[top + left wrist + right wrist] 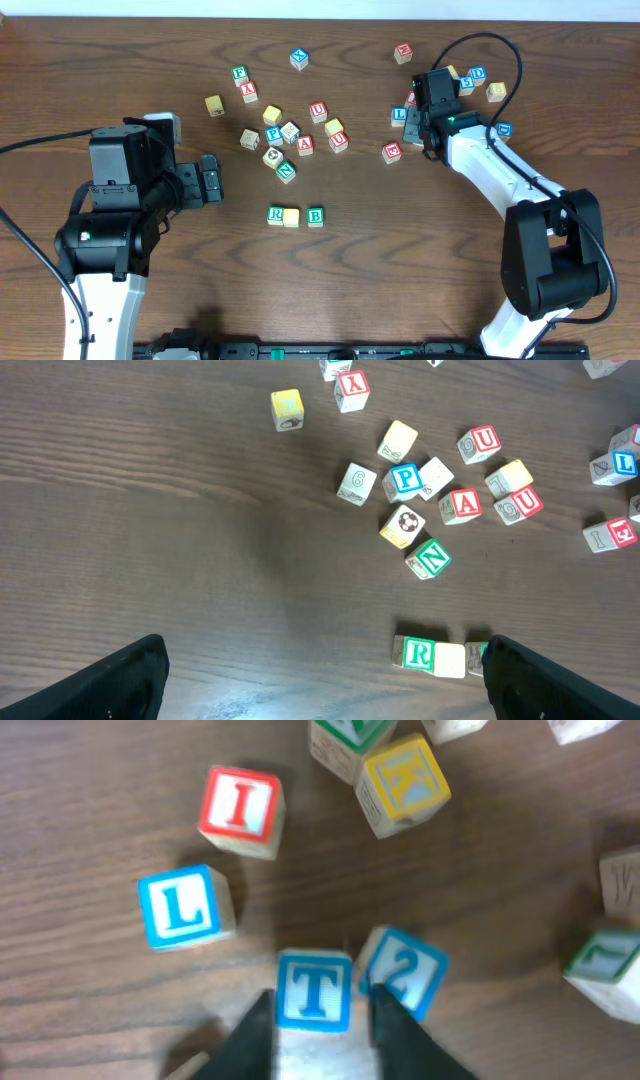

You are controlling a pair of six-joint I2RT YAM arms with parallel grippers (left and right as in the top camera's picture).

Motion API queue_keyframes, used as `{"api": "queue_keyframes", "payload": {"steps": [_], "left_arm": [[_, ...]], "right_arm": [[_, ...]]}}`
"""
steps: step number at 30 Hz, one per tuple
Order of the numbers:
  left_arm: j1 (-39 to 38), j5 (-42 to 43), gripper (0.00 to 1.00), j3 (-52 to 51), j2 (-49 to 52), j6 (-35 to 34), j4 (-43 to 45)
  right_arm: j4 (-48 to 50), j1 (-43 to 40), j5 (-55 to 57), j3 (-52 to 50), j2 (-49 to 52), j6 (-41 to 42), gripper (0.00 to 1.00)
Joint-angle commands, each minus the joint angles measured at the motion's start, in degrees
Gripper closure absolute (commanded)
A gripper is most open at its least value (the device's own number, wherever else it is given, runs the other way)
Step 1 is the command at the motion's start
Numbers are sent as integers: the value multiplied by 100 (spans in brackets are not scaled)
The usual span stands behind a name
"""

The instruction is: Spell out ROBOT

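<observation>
A row lies near the table's middle front: a green R cube [276, 214], a yellow-faced cube [291, 216] and a green B cube [315, 215]. In the left wrist view the R cube [418, 654] and the yellow-faced cube [450, 660] show, while the B cube [476, 657] is mostly hidden behind a finger. My left gripper [212, 180] stands wide open left of the row, holding nothing. The blue T cube [314, 989] sits below the fingers of my right gripper [320, 1005], which is partly open; from overhead the right gripper [418, 125] hides it.
A blue L cube [180, 907], a red I cube [240, 808], a blue 2 cube [408, 973] touching the T, and a yellow K cube [403, 782] crowd the right gripper. Several loose cubes, including a yellow one [272, 115], lie at centre back.
</observation>
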Motion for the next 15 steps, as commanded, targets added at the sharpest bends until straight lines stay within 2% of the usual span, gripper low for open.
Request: {"api": "queue_keyframes", "payload": {"steps": [1, 7, 15], "left_arm": [[28, 72, 1, 120, 7, 35, -13], [28, 72, 1, 120, 7, 37, -13], [28, 72, 1, 120, 4, 35, -13]], "right_arm": [[-195, 20, 140, -31, -98, 601, 67], [-501, 24, 138, -31, -98, 1200, 65], [-538, 31, -22, -33, -55, 1453, 60]]}}
